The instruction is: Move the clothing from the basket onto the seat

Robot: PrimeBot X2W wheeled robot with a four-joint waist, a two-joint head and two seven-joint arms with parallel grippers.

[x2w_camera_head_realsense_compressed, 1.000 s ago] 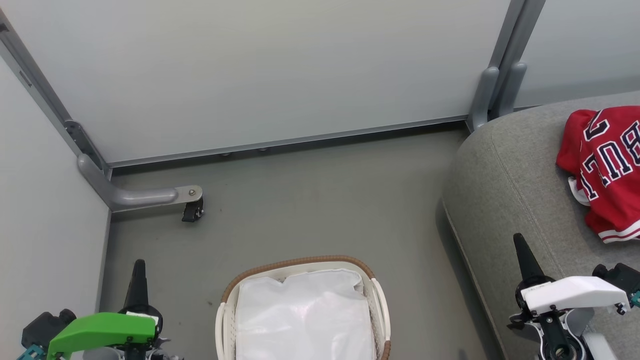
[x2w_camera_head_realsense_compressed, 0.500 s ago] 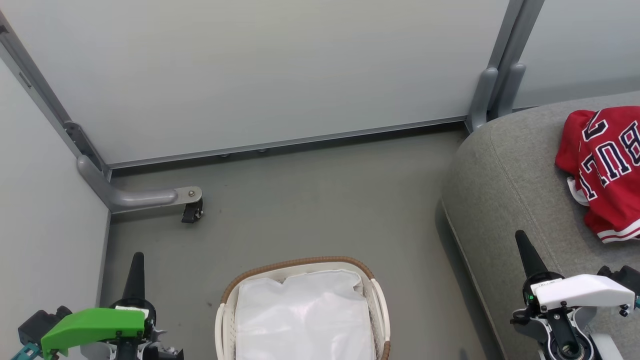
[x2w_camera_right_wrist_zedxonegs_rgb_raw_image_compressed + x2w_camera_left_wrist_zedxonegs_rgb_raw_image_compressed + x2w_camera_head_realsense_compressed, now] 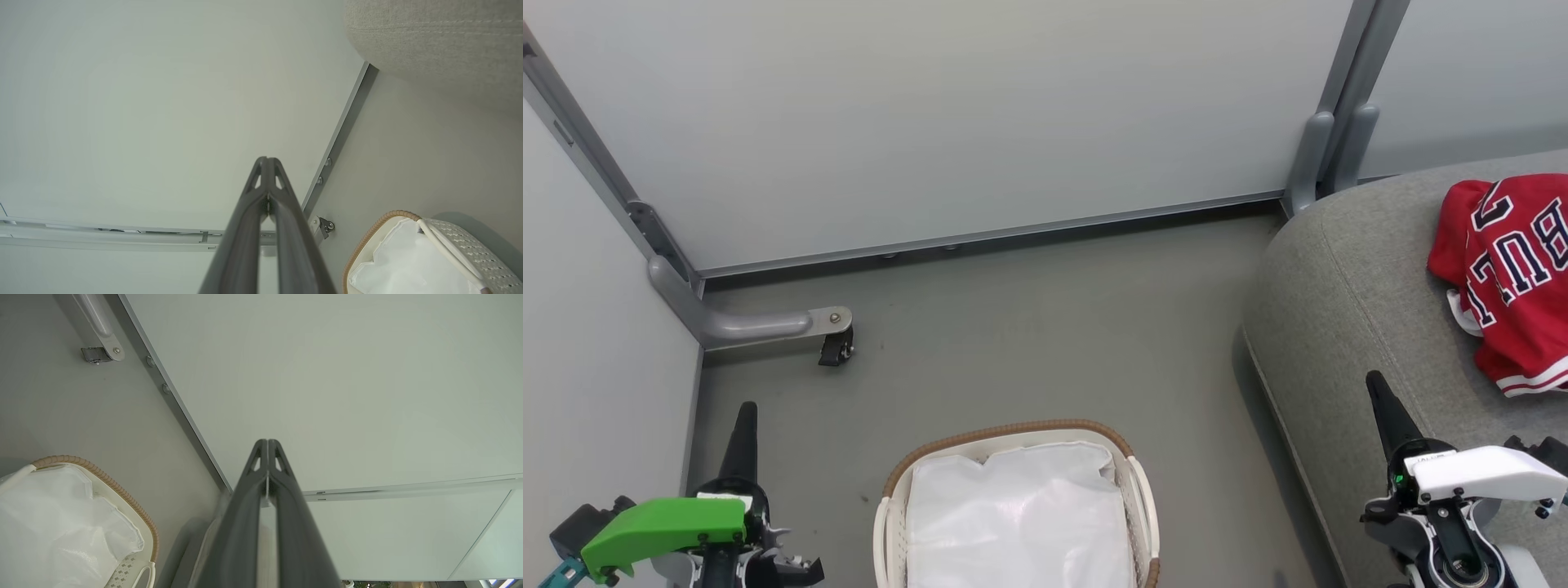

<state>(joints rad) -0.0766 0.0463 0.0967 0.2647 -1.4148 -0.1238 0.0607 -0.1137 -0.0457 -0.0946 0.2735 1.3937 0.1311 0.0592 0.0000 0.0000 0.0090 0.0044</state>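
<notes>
We see the red jersey (image 3: pixel 1511 278) lying on the grey seat (image 3: pixel 1347 302) at the right, well apart from the basket (image 3: pixel 1013 430) on the floor, near us, with its white liner (image 3: pixel 1021 523). Our left gripper (image 3: pixel 746 412) and right gripper (image 3: pixel 1377 385) are both clenched, fingers pressed together.

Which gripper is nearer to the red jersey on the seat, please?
The right. In the head view the right gripper shows against the seat, just below and left of the red jersey. The left gripper is far off, beyond the basket.
</notes>
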